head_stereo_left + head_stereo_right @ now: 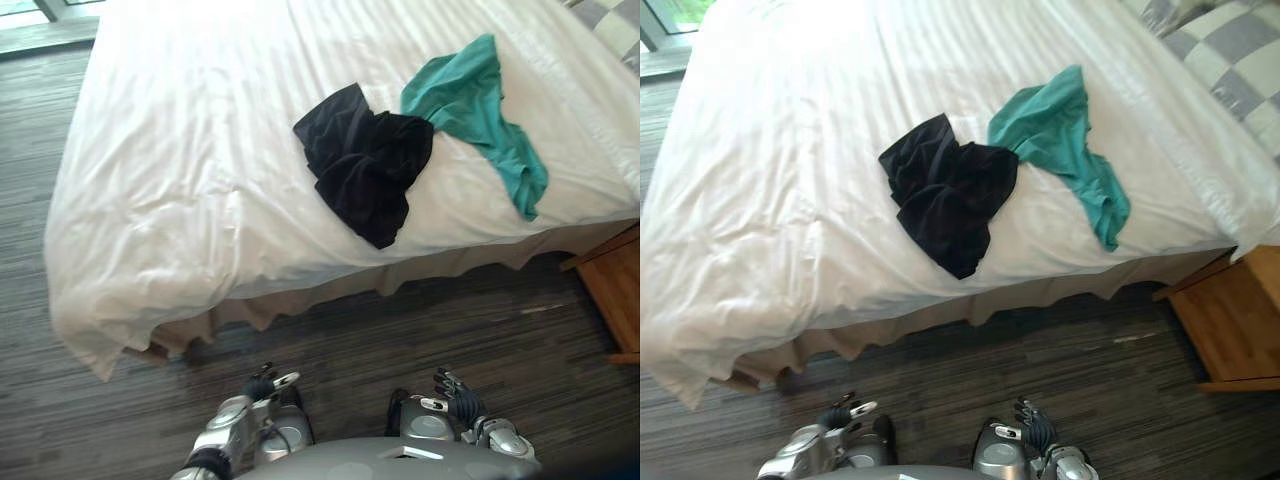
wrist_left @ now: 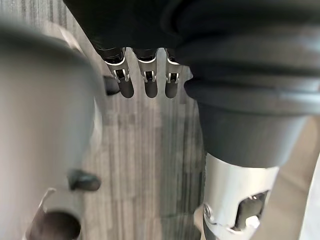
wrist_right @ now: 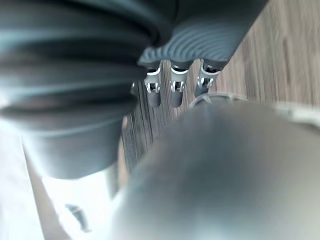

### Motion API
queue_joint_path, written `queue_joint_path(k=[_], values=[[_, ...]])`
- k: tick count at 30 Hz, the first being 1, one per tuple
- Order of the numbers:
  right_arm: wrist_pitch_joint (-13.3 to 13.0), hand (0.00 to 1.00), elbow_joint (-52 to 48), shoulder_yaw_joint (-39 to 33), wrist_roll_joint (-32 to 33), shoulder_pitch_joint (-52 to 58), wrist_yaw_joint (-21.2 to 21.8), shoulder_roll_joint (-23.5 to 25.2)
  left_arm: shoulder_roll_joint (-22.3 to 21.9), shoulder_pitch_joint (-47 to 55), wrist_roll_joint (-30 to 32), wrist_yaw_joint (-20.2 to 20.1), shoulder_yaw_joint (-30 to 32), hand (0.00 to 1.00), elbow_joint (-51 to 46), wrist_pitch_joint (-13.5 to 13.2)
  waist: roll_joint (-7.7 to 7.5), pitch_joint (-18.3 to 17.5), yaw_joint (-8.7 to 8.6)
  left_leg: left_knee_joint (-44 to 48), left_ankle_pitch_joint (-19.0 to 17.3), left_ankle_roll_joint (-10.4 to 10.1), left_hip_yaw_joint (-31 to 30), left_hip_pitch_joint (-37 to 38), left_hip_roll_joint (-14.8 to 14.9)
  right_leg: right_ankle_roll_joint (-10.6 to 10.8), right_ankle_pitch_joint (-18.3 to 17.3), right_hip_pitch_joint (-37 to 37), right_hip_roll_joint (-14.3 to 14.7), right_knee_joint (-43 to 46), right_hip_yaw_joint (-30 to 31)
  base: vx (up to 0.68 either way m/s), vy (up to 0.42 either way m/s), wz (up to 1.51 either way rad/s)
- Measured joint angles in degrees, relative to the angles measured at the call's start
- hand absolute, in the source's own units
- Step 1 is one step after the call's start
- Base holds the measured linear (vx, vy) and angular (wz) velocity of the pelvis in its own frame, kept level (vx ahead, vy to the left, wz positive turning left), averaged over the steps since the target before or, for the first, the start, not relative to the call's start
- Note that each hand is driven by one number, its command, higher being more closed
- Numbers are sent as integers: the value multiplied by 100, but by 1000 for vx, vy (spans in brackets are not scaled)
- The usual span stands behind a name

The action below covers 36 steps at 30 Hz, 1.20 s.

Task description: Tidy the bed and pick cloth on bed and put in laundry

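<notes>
A wide bed (image 1: 180,160) fills the far part of the scene, seen from above. Its white cover (image 1: 150,230) is wrinkled and hangs over the near edge and the near left corner, almost down to the floor. A beige bed skirt (image 1: 300,300) shows below the cover along the near side. The floor (image 1: 450,320) is dark, with grey-brown streaks running left to right. A wooden cabinet (image 1: 615,290) stands on the floor at the right, just beside the bed's near right corner. A grey and white checked pillow (image 1: 1230,50) lies at the far right of the bed.

Two pieces of clothing lie on the cover, right of the middle. A crumpled black cloth (image 1: 365,165) sits near the bed's near edge. A teal cloth (image 1: 480,110) lies to its right and touches it; it is stretched out, with one end trailing toward the near edge.

Both arms hang low in front of the bed, well apart from the clothes. The left hand (image 1: 262,385) shows at the near left above the floor, its fingers (image 2: 150,85) straight, side by side and holding nothing. The right hand (image 1: 455,392) shows at the near right, its fingers (image 3: 176,92) likewise straight and empty.
</notes>
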Motion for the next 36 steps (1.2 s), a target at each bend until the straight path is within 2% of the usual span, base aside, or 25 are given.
queue_joint_path(k=[1, 2, 5, 7, 8, 9, 10, 11, 13, 15, 16, 17, 19, 21, 22, 24, 25, 27, 29, 33, 36], values=[[73, 0, 98, -75, 157, -33, -112, 54, 15, 3, -8, 174, 16, 0, 37, 40, -31, -76, 8, -156, 90, -13, -43, 107, -10, 2, 5, 113, 9, -56, -80, 13, -26, 30], [213, 0, 179, -232, 478, -50, -299, 133, 38, 31, -220, 419, 52, 0, 105, 82, -61, -117, 22, -321, 179, -32, -68, 206, -8, -10, 14, 144, 39, -107, -89, 1, -31, 21], [400, 0, 449, -781, 1075, -137, -679, 336, 36, 95, -804, 866, 480, 0, 309, 61, -100, -194, 107, -600, 315, -71, -25, 370, 25, -18, 19, 150, 94, -127, -59, -14, -33, -5], [513, 0, 655, -1655, 1655, -126, -1045, 523, 19, 288, -1621, 1436, 1401, 0, 561, 26, -93, -206, 99, -716, 355, -89, 48, 501, 47, -49, 77, 240, 141, -179, 6, -5, -12, -17], [511, 0, 719, -1945, 1800, -110, -1136, 534, 21, 350, -1845, 1595, 1761, 0, 654, -5, -93, -206, 96, -742, 358, -94, 85, 554, 50, -45, 93, 266, 154, -208, 53, 6, 12, -30], [486, 0, 759, -2634, 2023, -11, -1298, 510, 47, 496, -2244, 1867, 2584, 0, 809, -113, -66, -223, 120, -817, 360, -97, 182, 648, 51, -39, 117, 294, 167, -247, 127, 7, 22, -25], [376, 0, 758, -3364, 2131, 128, -1389, 430, 118, 624, -2511, 2022, 3459, 0, 879, -227, -42, -237, 118, -872, 360, -97, 194, 717, 36, -26, 140, 348, 166, -296, 141, 7, 26, -20], [298, 0, 754, -3734, 2146, 194, -1415, 368, 175, 684, -2619, 2059, 3919, 0, 893, -286, -34, -245, 118, -904, 360, -96, 206, 737, 27, -21, 145, 365, 169, -311, 157, -16, 27, -7], [-111, 0, 713, -4968, 2280, 270, -1583, -27, 619, 871, -3216, 2227, 5553, 0, 915, -678, -20, -328, 99, -1018, 361, -91, 213, 745, 8, -3, 154, 358, 169, -353, 171, -12, 13, -2], [-383, 0, 565, -5461, 2279, 285, -1690, -367, 1005, 936, -3455, 2307, 6215, 0, 802, -921, -26, -384, 72, -1060, 368, -83, 213, 744, -4, 0, 158, 344, 167, -362, 178, 1, 9, -2], [-645, 0, 147, -5709, 2234, 285, -1811, -645, 1323, 1015, -3406, 2299, 6460, 0, 402, -1184, -36, -428, 76, -1068, 367, -82, 210, 744, -8, 0, 158, 334, 166, -356, 200, 3, 15, -3], [-772, 0, -74, -5735, 2099, 284, -1864, -756, 1442, 1038, -3302, 2292, 6476, 0, 179, -1323, -32, -442, 82, -1068, 367, -81, 207, 742, -9, -1, 158, 331, 166, -353, 202, 0, 0, 0], [-1045, 0, -940, -5670, 1362, 247, -2018, -1265, 1936, 1017, -2983, 2279, 6375, 0, -687, -1692, -22, -527, 116, -1060, 372, -75, 186, 728, -13, -8, 154, 321, 165, -345, 199, 7, 4, 2], [-1249, 0, -1582, -5346, 791, 131, -2117, -1940, 2584, 812, -2918, 2145, 6139, 0, -1329, -2044, 14, -625, 153, -1056, 372, -74, 168, 725, -16, -33, 130, 322, 165, -332, 192, 19, 4, 4], [-1275, 0, -1741, -5190, 688, 50, -2131, -2138, 2774, 743, -2918, 2073, 6073, 0, -1492, -2141, -10, -655, 156, -1056, 372, -74, 166, 726, -15, -41, 121, 321, 166, -322, 190, 23, -1, 3], [-1292, 0, -2248, -4432, 447, -366, -2133, -2833, 3493, 293, -2887, 1776, 5719, 0, -2041, -2429, -3, -696, 159, -1055, 385, -67, 161, 712, -9, -49, 111, 308, 172, -310, 182, 0, 0, 0], [-1282, 0, -2380, -4084, 376, -588, -2118, -3040, 3744, 63, -2816, 1682, 5522, 0, -2159, -2471, -4, -707, 158, -1054, 402, -65, 162, 708, -10, -49, 111, 303, 173, -313, 183, 0, 0, 0], [-1197, 0, -2622, -3326, 284, -984, -2019, -3345, 4189, -513, -2486, 1524, 4980, 0, -2218, -2478, -11, -758, 155, -1051, 408, -63, 167, 672, -10, -51, 115, 261, 178, -314, 193, 27, 1, 0], [-1114, 0, -2724, -2259, 245, -1600, -1828, -3539, 4597, -1374, -2115, 1283, 4065, 0, -2186, -2381, -15, -779, 176, -1049, 434, -55, 171, 636, -16, -57, 130, 195, 180, -316, 218, 66, 2, 2], [-1011, 0, -2798, -1158, 18, -2335, -1522, -3415, 4599, -2302, -1220, 938, 2871, 0, -2249, -2110, -15, -778, 163, -1047, 439, -48, 229, 626, -29, -94, 191, 179, 195, -412, 354, 72, 9, -9], [-841, 0, -2865, -598, -27, -2860, -1324, -3222, 4122, -2661, -540, 827, 2295, 0, -2501, -1844, -12, -773, 147, -1046, 453, -27, 399, 677, -44, -100, 298, 161, 207, -522, 608, 71, 18, -32]])
